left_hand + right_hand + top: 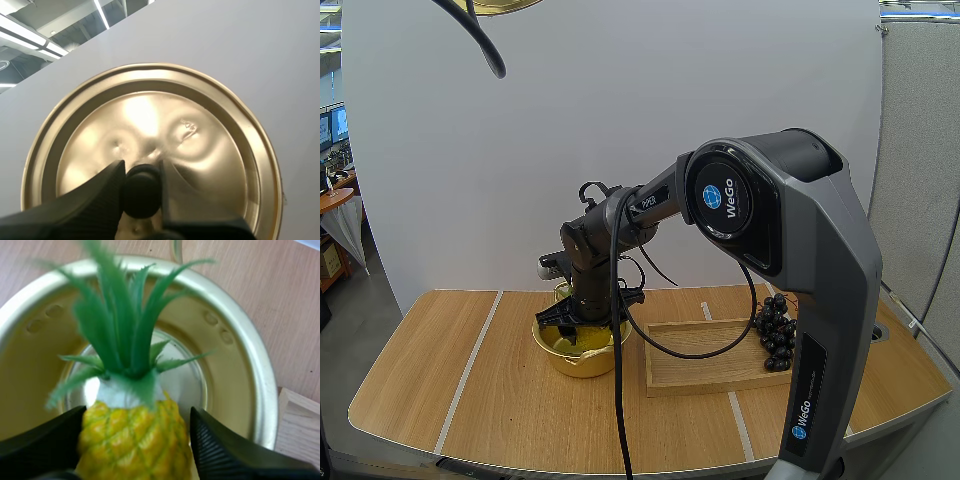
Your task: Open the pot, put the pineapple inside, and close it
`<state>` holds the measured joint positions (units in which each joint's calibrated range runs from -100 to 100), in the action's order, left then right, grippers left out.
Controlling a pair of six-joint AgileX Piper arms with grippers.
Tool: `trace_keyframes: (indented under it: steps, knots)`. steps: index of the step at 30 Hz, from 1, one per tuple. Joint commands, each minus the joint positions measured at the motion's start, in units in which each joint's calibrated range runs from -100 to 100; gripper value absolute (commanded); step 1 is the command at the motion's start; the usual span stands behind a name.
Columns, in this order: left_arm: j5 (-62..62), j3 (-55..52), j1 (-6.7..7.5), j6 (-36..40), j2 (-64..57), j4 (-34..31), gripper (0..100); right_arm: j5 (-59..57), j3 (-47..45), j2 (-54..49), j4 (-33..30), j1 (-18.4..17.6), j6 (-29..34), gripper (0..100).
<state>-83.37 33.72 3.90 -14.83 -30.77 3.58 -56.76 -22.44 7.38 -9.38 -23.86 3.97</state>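
Note:
The gold pot [586, 362] stands uncovered on the table, left of the tray. My right gripper [570, 330] reaches down into it. Seen from the right wrist, the gripper [137, 412] is open around the yellow pineapple [135, 440], whose green leaves point across the pot's shiny floor toward the far rim [250, 355]. High above the table, the gold lid [505, 5] hangs in the air. My left gripper [141, 167] is shut on its black knob [141, 197], with the lid's top [150, 115] facing the camera.
A wooden tray [705, 365] lies right of the pot, and its corner [300, 425] sits close to the pot's rim. A bunch of dark grapes [775, 335] rests at the tray's right end. Bare tabletop stretches to the left and front.

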Motion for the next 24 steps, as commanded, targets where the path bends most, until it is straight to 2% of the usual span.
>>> trace_keyframes:
  steps: [1,9,14,24]
  knots:
    - [0.92,0.39,0.14,0.69,-0.32,0.04,0,-2.83,0.39,-0.32,0.24,0.06,-0.24,100]
    - [0.92,0.39,0.14,0.69,-0.32,0.04,0,-7.5,0.39,-4.7,0.24,0.06,-0.24,100]
    - [0.92,0.39,0.14,0.69,-0.32,0.04,0,-11.1,0.39,-12.53,0.24,0.06,-0.24,100]
    - [0.92,0.39,0.14,0.69,-0.32,0.04,0,-25.23,-0.09,-34.46,0.13,0.06,-0.24,100]
